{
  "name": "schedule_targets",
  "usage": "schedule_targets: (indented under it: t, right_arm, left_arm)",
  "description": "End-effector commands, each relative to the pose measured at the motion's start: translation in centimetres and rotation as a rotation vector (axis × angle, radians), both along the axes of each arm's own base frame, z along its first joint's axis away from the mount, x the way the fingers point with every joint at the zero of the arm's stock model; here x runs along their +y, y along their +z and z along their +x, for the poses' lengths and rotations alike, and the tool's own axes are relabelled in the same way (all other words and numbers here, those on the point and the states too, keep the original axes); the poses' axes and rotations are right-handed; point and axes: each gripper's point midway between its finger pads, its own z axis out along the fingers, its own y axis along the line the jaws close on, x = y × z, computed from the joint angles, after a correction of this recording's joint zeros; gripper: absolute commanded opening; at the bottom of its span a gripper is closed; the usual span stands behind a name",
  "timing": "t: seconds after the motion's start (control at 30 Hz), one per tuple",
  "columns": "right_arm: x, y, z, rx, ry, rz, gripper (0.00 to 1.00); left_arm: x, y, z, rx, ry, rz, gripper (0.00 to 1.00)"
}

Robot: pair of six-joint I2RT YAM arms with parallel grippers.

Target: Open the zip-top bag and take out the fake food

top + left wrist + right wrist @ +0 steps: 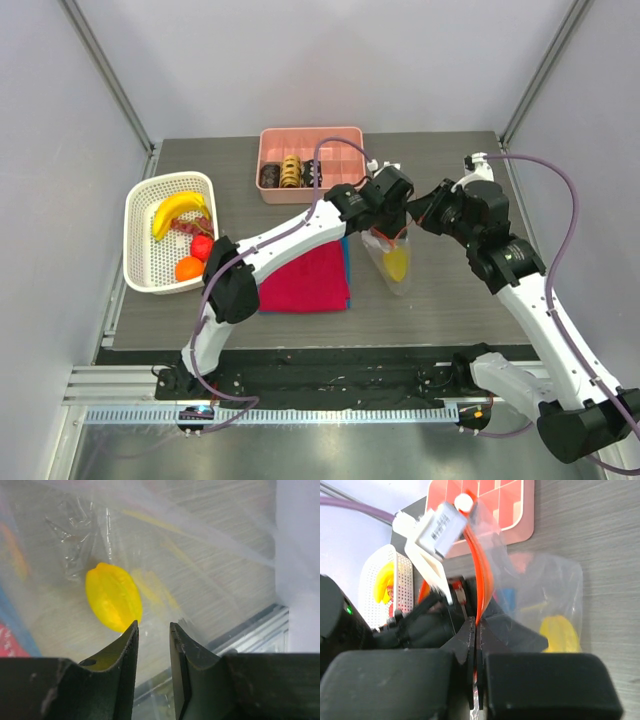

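The zip-top bag (392, 268) hangs upright above the table, right of the red shirt, with one yellow fake fruit (397, 262) inside. My right gripper (415, 222) is shut on the bag's orange zip strip (482, 580), seen at the jaws in the right wrist view (476, 622). My left gripper (387, 226) is at the bag's top from the left, its jaws a narrow gap apart (152, 625). It looks through clear plastic at the yellow fruit (114, 596). A banana (178, 210), an orange ball (188, 268) and a red fruit (202, 247) lie in the white basket (135, 200).
A pink tray (345, 140) with brown and dark rings stands at the back. A folded red shirt (305, 280) lies on a blue cloth under the left arm. The table's front edge shows below the bag in the left wrist view.
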Motion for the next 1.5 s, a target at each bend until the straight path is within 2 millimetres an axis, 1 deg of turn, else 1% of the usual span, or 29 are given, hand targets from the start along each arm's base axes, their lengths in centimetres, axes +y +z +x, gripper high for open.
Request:
schedule_targets:
  t: [0.0,0.1,0.2,0.33,0.37,0.4,0.43,0.47,0.5,0.53,0.6,0.63,0.67,0.7,0.73,0.83,0.97,1.03,1.07,1.17,1.2,1.23,1.3,1.33,1.37,1.43,1.47]
  right_arm:
    - [0.8,2.5,1.6,-0.132,0.025,0.007,0.01]
    - [0.6,2.0,2.3,-0.126,0.011,-0.010,0.01]
    - [0.4,1.8,2.8,-0.127,-0.005,-0.032,0.01]
    - [0.4,1.2,3.2,-0.102,-0.006,-0.043,0.01]
    - [-0.2,0.4,3.5,-0.078,-0.042,-0.067,0.01]
    - [-0.3,0.2,3.5,-0.065,-0.046,-0.072,0.01]
    - [-0.5,-0.1,3.5,-0.047,-0.056,-0.082,0.01]
    - [-0.5,-0.7,3.3,-0.022,-0.051,-0.089,0.01]
    - [-0.5,-0.9,3.1,-0.015,-0.049,-0.086,0.01]
    - [-0.4,-0.9,3.0,-0.012,-0.049,-0.080,0.01]
    - [-0.5,-1.1,2.8,-0.001,-0.060,-0.062,0.01]
    - [-0.5,-1.2,2.7,0.006,-0.063,-0.059,0.01]
    - [-0.5,-1.3,2.7,0.015,-0.069,-0.051,0.01]
    - [-0.4,-1.3,2.7,0.025,-0.074,-0.029,0.01]
    - [-0.1,-1.3,2.7,0.033,-0.072,-0.010,0.01]
    - [0.6,-1.0,2.9,0.054,-0.075,0.049,0.01]
    - [0.5,-0.5,3.1,0.062,-0.103,0.082,0.01]
    - [0.3,-0.2,3.2,0.052,-0.112,0.079,0.01]
    - [0.1,0.0,3.3,0.045,-0.124,0.075,0.01]
    - [-0.4,0.3,3.7,0.019,-0.142,0.044,0.01]
    - [-0.7,0.7,3.8,0.001,-0.149,0.033,0.01]
    - [-0.8,1.3,4.1,-0.034,-0.153,0.029,0.01]
    - [-1.5,1.2,4.4,-0.073,-0.179,-0.004,0.01]
    - [-1.5,2.0,4.9,-0.117,-0.184,0.004,0.01]
    - [-1.6,2.0,5.1,-0.129,-0.190,0.000,0.01]
    - [-1.5,1.8,5.7,-0.138,-0.201,-0.002,0.01]
    - [-1.4,1.8,5.8,-0.138,-0.201,-0.002,0.01]
  left_arm:
    - [0.1,2.0,-2.5,0.075,-0.032,-0.061,0.32]
    - [0.4,2.2,-2.6,0.075,-0.029,-0.055,0.33]
    - [0.4,2.4,-2.8,0.081,-0.027,-0.066,0.32]
    - [0.3,1.9,-3.1,0.095,-0.045,-0.062,0.22]
    - [0.5,1.7,-3.0,0.094,-0.046,-0.047,0.19]
    - [0.8,2.2,-3.1,0.083,-0.044,-0.038,0.19]
    - [1.4,2.6,-2.2,0.026,-0.030,-0.020,0.21]
    - [1.5,3.3,-2.0,-0.009,-0.032,-0.031,0.25]
    - [1.8,5.0,-1.9,-0.054,-0.035,-0.060,0.28]
    - [2.2,5.1,-1.4,-0.101,-0.034,-0.046,0.30]
    - [3.1,6.3,-1.2,-0.145,-0.027,-0.041,0.33]
    - [3.2,5.8,-1.5,-0.147,-0.035,-0.024,0.34]
    - [3.2,5.7,-1.5,-0.150,-0.036,-0.029,0.34]
    - [3.1,5.4,-1.7,-0.140,-0.036,-0.032,0.34]
    - [3.0,4.5,-1.8,-0.122,-0.043,-0.018,0.34]
    - [2.7,3.7,-1.9,-0.110,-0.063,-0.002,0.32]
    - [2.7,2.9,-1.9,-0.106,-0.077,0.024,0.16]
    - [2.6,2.4,-2.4,-0.079,-0.095,0.023,0.15]
    - [2.5,1.8,-2.6,-0.063,-0.104,0.030,0.13]
    - [2.1,1.6,-3.2,-0.030,-0.134,0.022,0.09]
    - [1.8,1.8,-3.0,-0.029,-0.130,0.016,0.09]
    - [1.8,1.6,-3.7,0.017,-0.136,0.008,0.09]
    - [1.4,1.3,-3.9,0.076,-0.130,-0.020,0.08]
    - [1.2,1.2,-3.6,0.100,-0.119,-0.044,0.09]
    - [0.7,1.4,-4.1,0.153,-0.122,-0.079,0.08]
    - [0.4,0.8,-3.9,0.187,-0.112,-0.089,0.07]
    - [0.0,1.1,-4.1,0.215,-0.116,-0.113,0.07]
